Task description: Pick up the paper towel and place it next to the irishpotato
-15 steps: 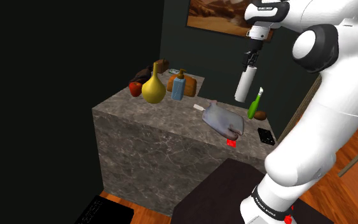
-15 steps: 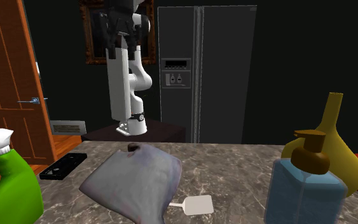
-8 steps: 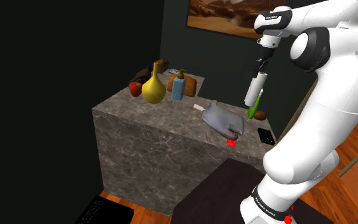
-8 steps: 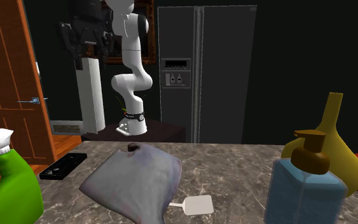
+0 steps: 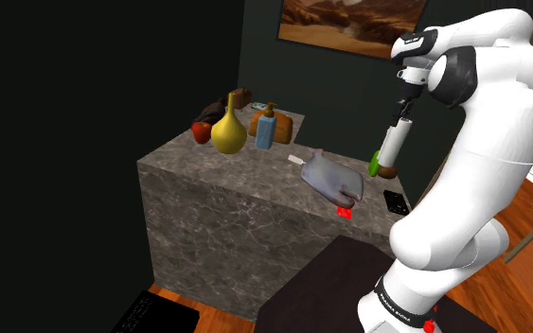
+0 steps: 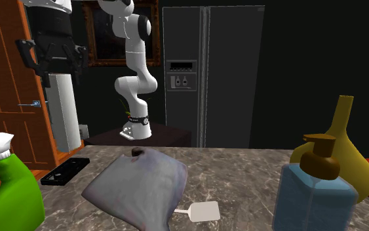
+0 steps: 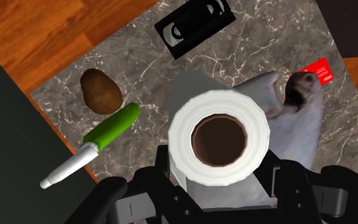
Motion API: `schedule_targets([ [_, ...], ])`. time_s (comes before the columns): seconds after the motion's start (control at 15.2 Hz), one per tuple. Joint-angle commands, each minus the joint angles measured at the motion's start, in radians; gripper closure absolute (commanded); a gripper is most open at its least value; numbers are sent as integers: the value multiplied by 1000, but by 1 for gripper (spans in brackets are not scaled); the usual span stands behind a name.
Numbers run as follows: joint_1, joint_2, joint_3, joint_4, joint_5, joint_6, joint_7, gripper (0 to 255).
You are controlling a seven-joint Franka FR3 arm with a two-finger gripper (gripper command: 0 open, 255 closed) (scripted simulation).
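Observation:
A white paper towel roll [image 7: 219, 137] with a brown core hangs upright in the air, and my black gripper [image 7: 217, 186] is shut on its sides. In the shoulder view the gripper [image 5: 405, 111] holds the roll [image 5: 392, 143] over the counter's right end, just above a green spray bottle [image 5: 376, 166] and the brown potato [image 5: 387, 172]. Seen from the wrist, the potato [image 7: 101, 90] lies on the marble beside the spray bottle [image 7: 105, 135], off to one side of the roll. In the second exterior view the roll [image 6: 63, 113] hangs at the left under the gripper [image 6: 53, 64].
On the marble counter [image 5: 207, 189] lie a grey bag [image 7: 298, 124], a black video cassette and a red card [image 7: 317, 71]. At its far end stand a yellow vase [image 5: 228, 131], a blue soap bottle [image 5: 266, 128] and an apple [image 5: 201, 131]. A dark fridge [image 6: 212, 75] stands behind.
The arm has swung toward the shoulder view's right and come down a little, carrying the roll to just above the spray bottle and potato. The grip has not changed.

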Motion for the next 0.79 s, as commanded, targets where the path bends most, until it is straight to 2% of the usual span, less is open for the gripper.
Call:
schedule_targets([
  [0.0, -2, 0, -1, -28, 0, 28, -5, 255],
  [0.73, 2, 7, 3, -168, 6, 173, -7, 255],
])
